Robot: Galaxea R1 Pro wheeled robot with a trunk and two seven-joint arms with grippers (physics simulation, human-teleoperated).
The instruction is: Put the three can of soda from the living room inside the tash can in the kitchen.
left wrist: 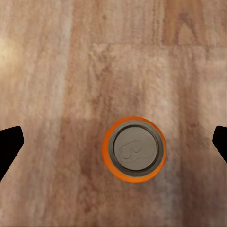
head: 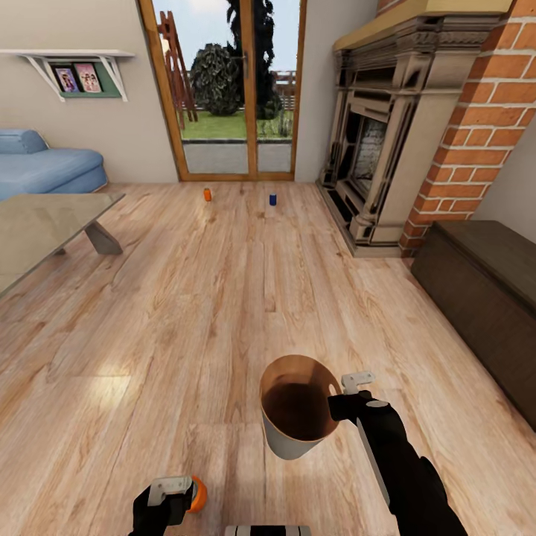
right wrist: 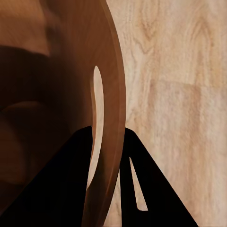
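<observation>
The robot stands in the living room on the light wood plank floor (head: 223, 298). The right gripper (head: 344, 398) holds the small round tapered bin, white-grey outside and brown inside (head: 298, 417), off the floor; in the right wrist view its fingers (right wrist: 66, 189) pinch the bin's rim (right wrist: 111, 142), one inside the wall and one outside.

The left gripper (head: 173, 497) hovers over a bright orange soda can with a silver top (left wrist: 135, 149), which stands upright on the planks. In the left wrist view the fingers (left wrist: 9, 144) are spread wide, one on each side of the can and well apart from it; the can sits nearer one finger than the other.

A second orange can (head: 208, 194) and a dark blue can (head: 272, 199) stand far off near the wood-framed glass doors (head: 242, 89).

Judgement: the step in hand is collecting the first can. The next move calls for centring the fingers about the can, lowering, closing on its wall, then carrying it over the bin's mouth.
</observation>
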